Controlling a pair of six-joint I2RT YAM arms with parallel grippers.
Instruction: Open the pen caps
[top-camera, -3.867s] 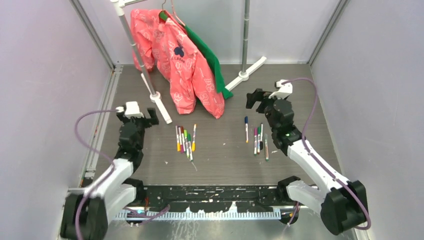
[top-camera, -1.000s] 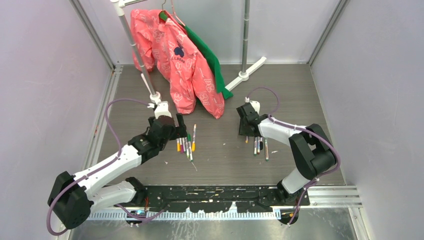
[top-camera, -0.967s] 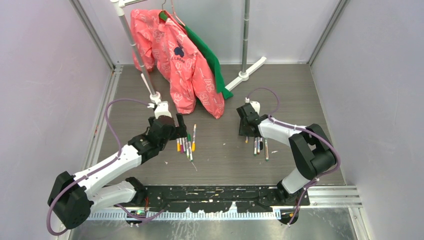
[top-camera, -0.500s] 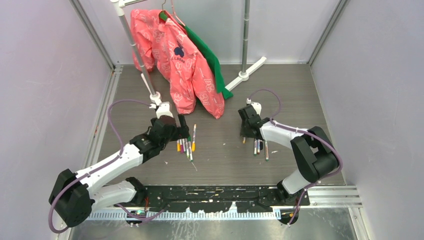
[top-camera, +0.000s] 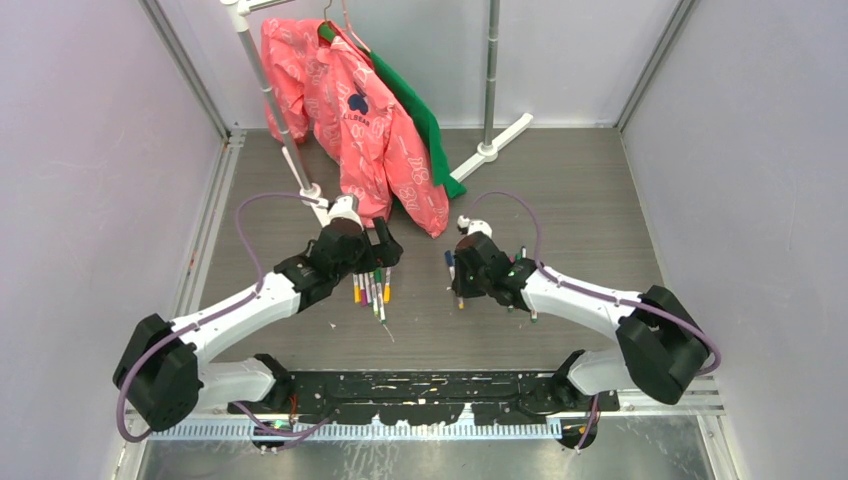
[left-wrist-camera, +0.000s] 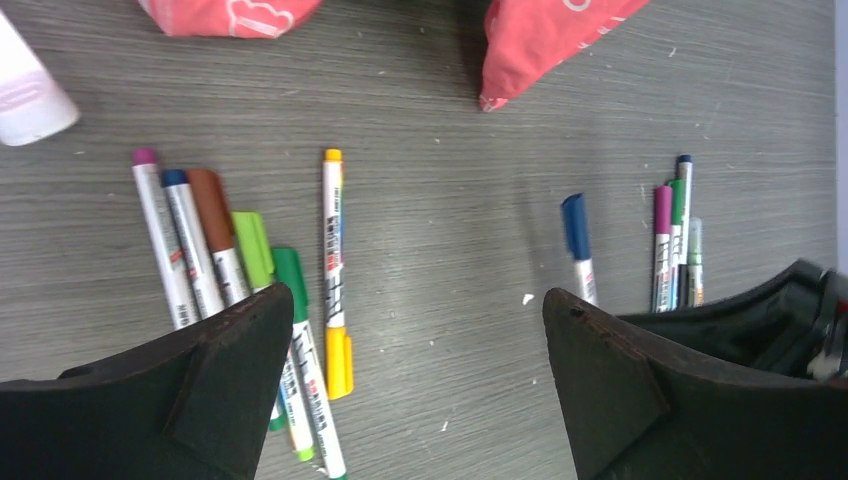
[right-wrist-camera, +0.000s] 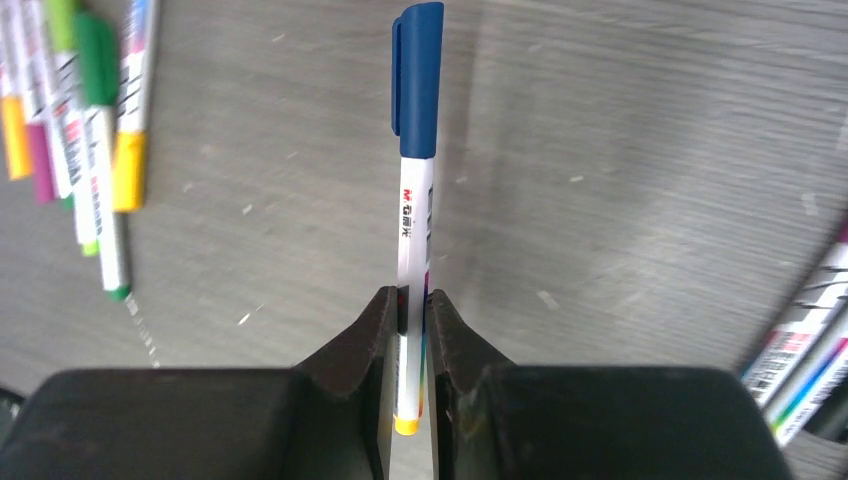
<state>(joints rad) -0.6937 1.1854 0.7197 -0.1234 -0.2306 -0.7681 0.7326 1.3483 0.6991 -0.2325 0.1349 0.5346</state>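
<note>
My right gripper (right-wrist-camera: 412, 300) is shut on the barrel of a white pen (right-wrist-camera: 412, 230) and holds it off the table between the two pen groups (top-camera: 458, 272). The pen's blue cap (right-wrist-camera: 418, 70) is on and points away from the gripper. It also shows in the left wrist view (left-wrist-camera: 575, 225). My left gripper (left-wrist-camera: 418, 300) is open and empty, hovering by the left group of capped pens (top-camera: 370, 285). Their caps are purple (left-wrist-camera: 145, 157), blue, brown (left-wrist-camera: 205, 190), light green (left-wrist-camera: 250, 245), green and yellow (left-wrist-camera: 338, 365). The right group (left-wrist-camera: 675, 240) lies partly under my right arm.
A pink jacket (top-camera: 370, 130) and a green garment (top-camera: 425, 120) hang from a rack at the back. The hem hangs just beyond the pens. The rack's white feet (top-camera: 310, 190) (top-camera: 487, 150) stand on the table, one close to my left gripper.
My right gripper has closed on the blue-capped pen, lifted it from the right group and carried it left toward the middle. My left gripper has moved right over the left group, still open.
</note>
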